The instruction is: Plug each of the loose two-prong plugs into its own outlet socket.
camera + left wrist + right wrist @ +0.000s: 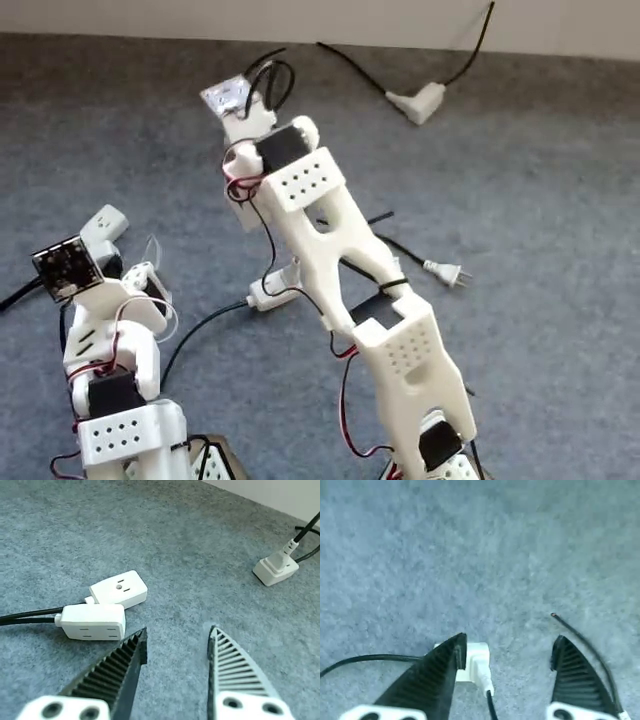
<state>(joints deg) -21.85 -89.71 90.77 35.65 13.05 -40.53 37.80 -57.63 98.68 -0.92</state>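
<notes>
Part open: left claw (178,629) near two white sockets (95,621), right claw (510,637) over a plugged socket (477,651).

Grey carpet (560,200) across the whole floor, pale wall (400,20) along its far edge

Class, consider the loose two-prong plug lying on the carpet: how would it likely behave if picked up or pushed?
The plug looks small and hard, so it should probably feel light and stiff. Its thin black cord lies bent, so it will likely flop and drag. On the carpet, a push may snag its prongs rather than slide.
</notes>
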